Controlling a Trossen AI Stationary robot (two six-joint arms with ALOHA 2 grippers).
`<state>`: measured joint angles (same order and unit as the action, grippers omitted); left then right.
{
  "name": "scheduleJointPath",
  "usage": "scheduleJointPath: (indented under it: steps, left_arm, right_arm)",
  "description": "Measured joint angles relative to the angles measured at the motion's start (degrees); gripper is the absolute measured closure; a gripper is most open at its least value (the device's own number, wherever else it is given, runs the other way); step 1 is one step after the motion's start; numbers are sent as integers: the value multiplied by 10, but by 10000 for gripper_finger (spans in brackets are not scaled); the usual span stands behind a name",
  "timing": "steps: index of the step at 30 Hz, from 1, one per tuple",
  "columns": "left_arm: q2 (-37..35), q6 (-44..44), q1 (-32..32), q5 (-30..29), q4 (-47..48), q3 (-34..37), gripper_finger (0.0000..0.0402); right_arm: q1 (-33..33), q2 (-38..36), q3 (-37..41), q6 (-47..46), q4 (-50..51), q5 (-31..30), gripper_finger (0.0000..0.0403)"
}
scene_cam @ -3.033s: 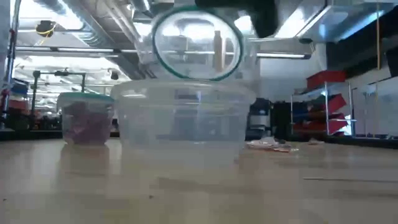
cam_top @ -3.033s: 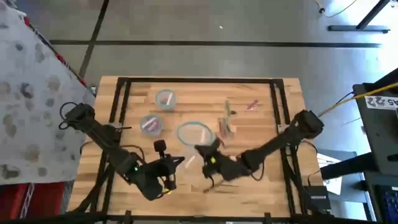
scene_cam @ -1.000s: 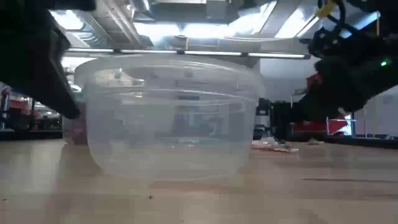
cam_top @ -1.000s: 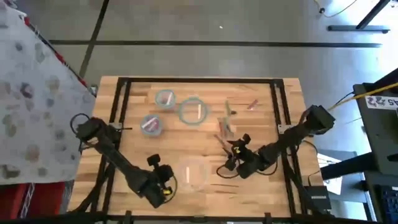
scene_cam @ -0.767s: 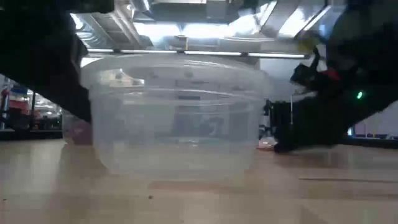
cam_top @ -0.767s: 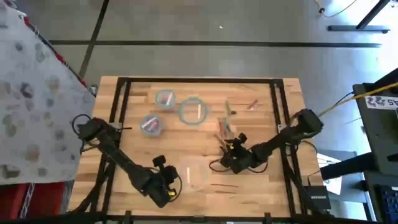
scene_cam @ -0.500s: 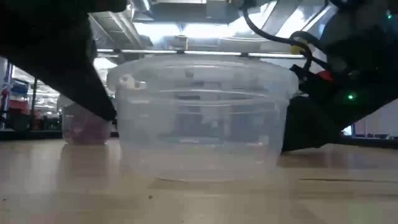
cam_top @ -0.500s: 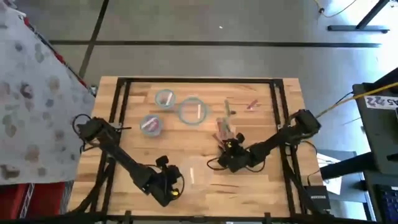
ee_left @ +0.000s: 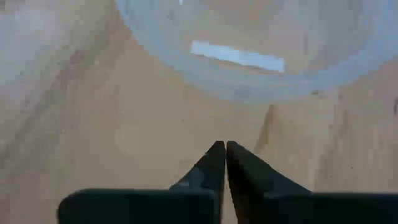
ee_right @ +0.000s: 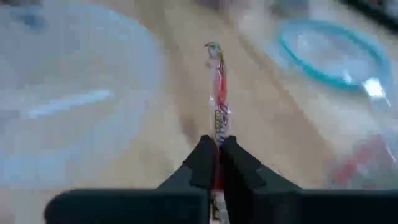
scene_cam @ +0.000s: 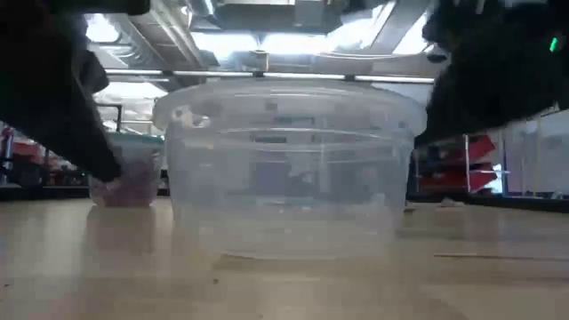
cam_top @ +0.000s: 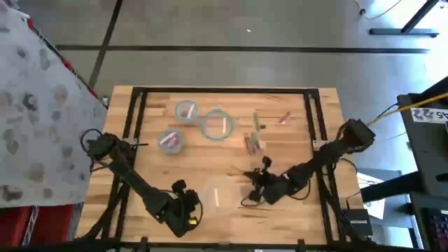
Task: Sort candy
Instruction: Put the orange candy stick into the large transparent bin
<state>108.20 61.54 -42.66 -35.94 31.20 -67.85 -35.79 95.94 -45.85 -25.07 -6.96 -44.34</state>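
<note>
The right gripper has its fingers pinched on a thin reddish candy stick, which stands out straight ahead of the tips with its twisted end free in the air. In the high view that gripper is over the near middle of the counter, just beside the clear rimless bowl, and the stick appears there only as a faint dark line by the tips. The left gripper has its fingers pressed together with nothing between them, the tips low over the bare wood and pointing at the near wall of the same bowl; a pale strip of ceiling light is reflected in that bowl. From above, the left gripper sits at the bowl's other side, so the bowl lies between the two arms. In the low view the clear bowl fills the middle, with dark arm shapes at both upper corners. Farther back on the counter are a large teal-rimmed lid lying flat and two bowls with teal rims: one holding magenta candy, and one behind it. A loose cluster of pink and greenish candy lies on the wood beside the teal-rimmed lid, and a small reddish piece lies apart toward the far right.
</note>
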Motion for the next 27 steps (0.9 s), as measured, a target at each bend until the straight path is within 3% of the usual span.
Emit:
scheduleJointPath:
  steps: [4,10,18,22,27]
  left_arm:
    - [0,0,2,-1,-2,0,402]
    - [0,-6,1,-1,-2,0,402]
    - [-1,-19,4,-3,-3,0,402]
    - [-1,-20,4,-3,-3,0,402]
    - [-1,-20,4,-3,-3,0,402]
  right_arm:
    - [-6,5,-59,71,-4,60,401]
    - [22,23,-92,75,-3,96,376]
    - [60,58,-93,74,-21,168,249]
    - [63,34,-93,90,16,151,192]
    - [63,-51,-92,35,201,43,172]
